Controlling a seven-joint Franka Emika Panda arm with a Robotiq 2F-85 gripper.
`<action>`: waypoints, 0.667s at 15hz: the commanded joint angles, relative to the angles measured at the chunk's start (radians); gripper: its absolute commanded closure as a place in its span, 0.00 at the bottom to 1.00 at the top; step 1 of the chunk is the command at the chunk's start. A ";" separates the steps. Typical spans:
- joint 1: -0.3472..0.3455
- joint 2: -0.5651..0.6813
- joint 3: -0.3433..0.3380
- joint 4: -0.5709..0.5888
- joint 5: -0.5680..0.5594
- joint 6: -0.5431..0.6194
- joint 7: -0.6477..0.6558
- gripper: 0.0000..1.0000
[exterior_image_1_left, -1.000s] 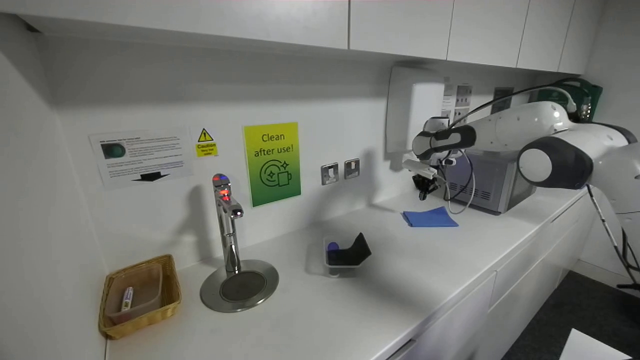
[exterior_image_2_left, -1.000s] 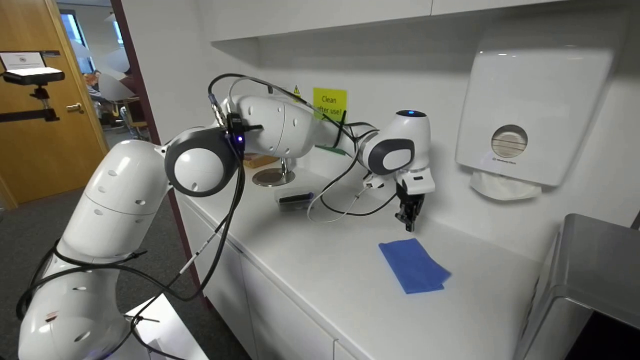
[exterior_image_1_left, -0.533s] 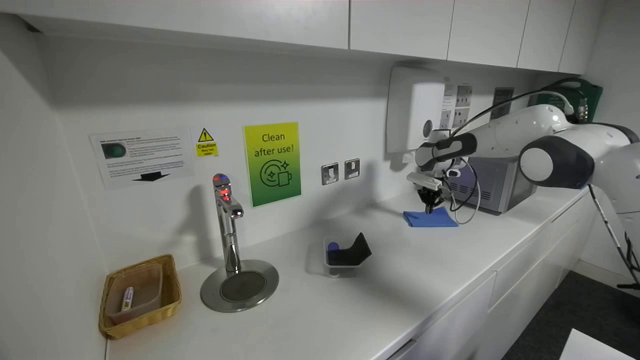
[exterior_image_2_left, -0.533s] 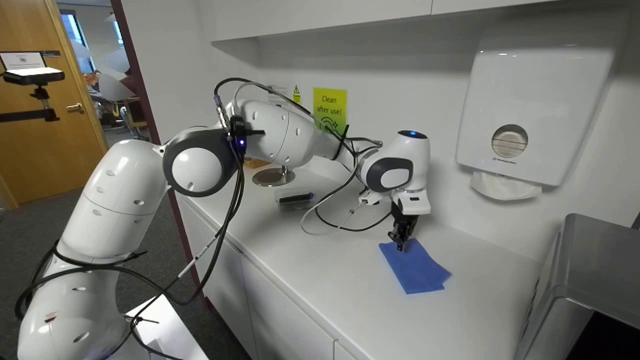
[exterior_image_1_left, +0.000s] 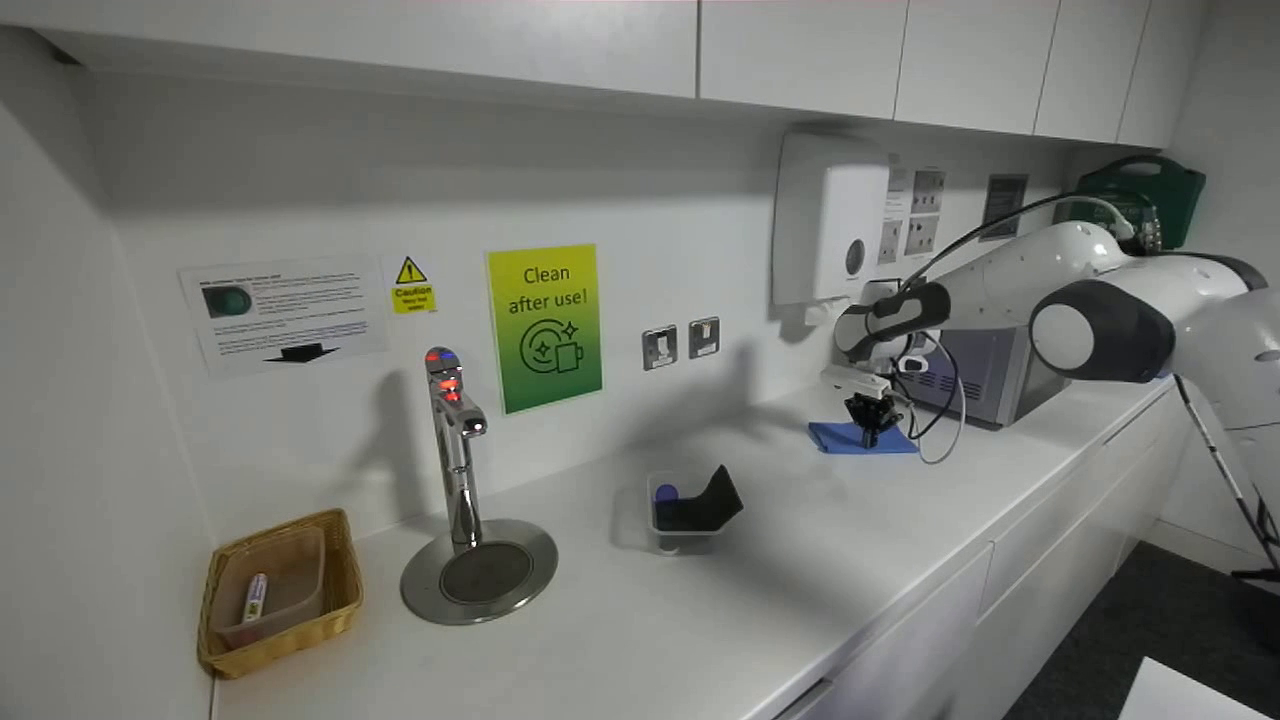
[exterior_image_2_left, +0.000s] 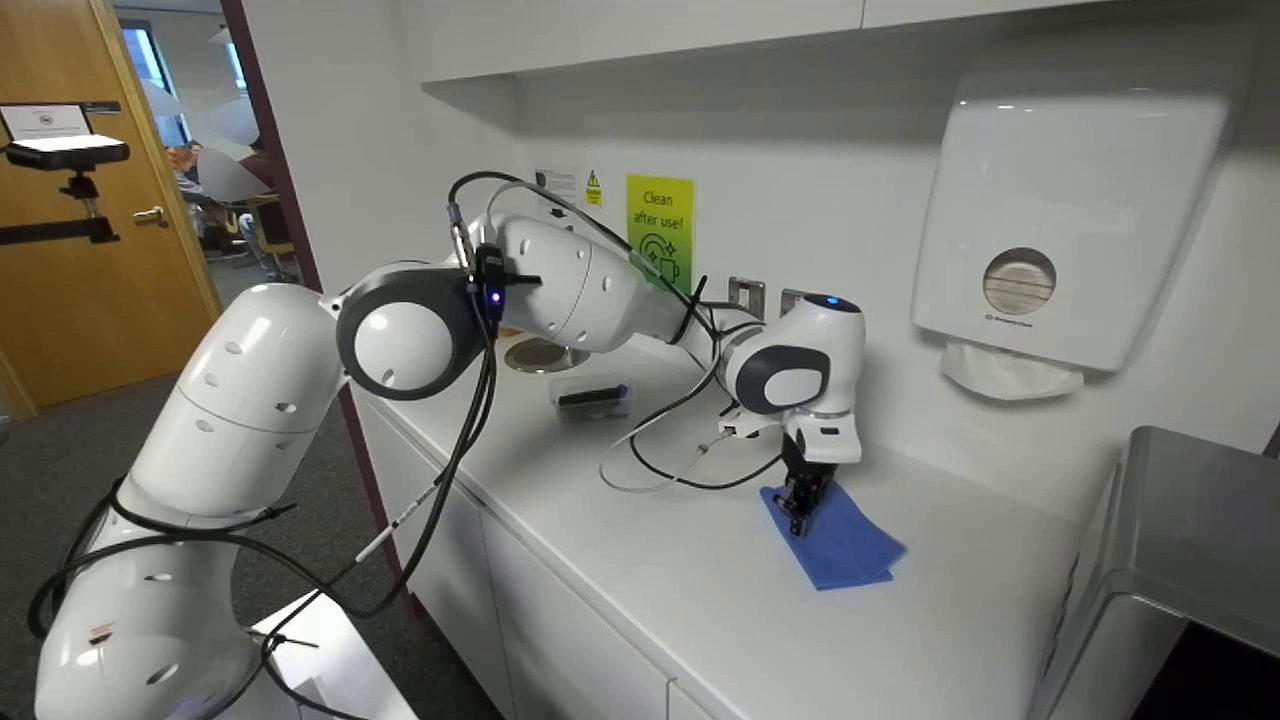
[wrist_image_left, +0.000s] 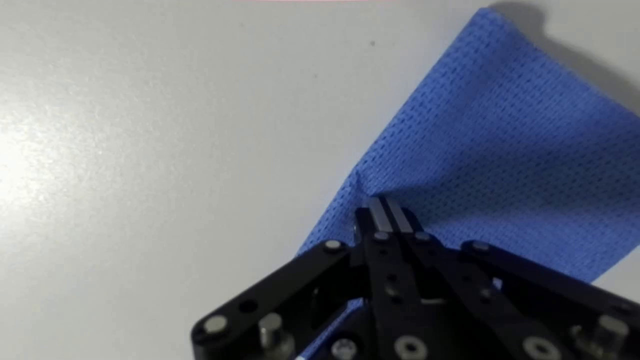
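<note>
Worktop (wrist_image_left: 165, 165): left of the gripper (wrist_image_left: 385, 201) in the wrist view.
Gripper: fingers pressed together, tips down on the blue cloth (wrist_image_left: 505, 140) beside a small ruck near its left edge; nothing visibly pinched.
Blue cloth: under the fingertips, mostly to their right, long axis slanting up-right past them.

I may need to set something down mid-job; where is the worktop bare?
Bare worktop runs between the tub and the front edge; another patch lies between the blue cloth and the microwave. Crowded: the cloth itself, closed jaws touching it, cables looping beside.
</note>
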 joint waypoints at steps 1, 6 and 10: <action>-0.009 0.018 -0.018 0.011 0.003 0.010 0.009 1.00; -0.008 0.041 -0.022 0.046 0.005 0.000 0.021 1.00; -0.003 0.062 -0.018 0.091 0.004 -0.003 0.030 1.00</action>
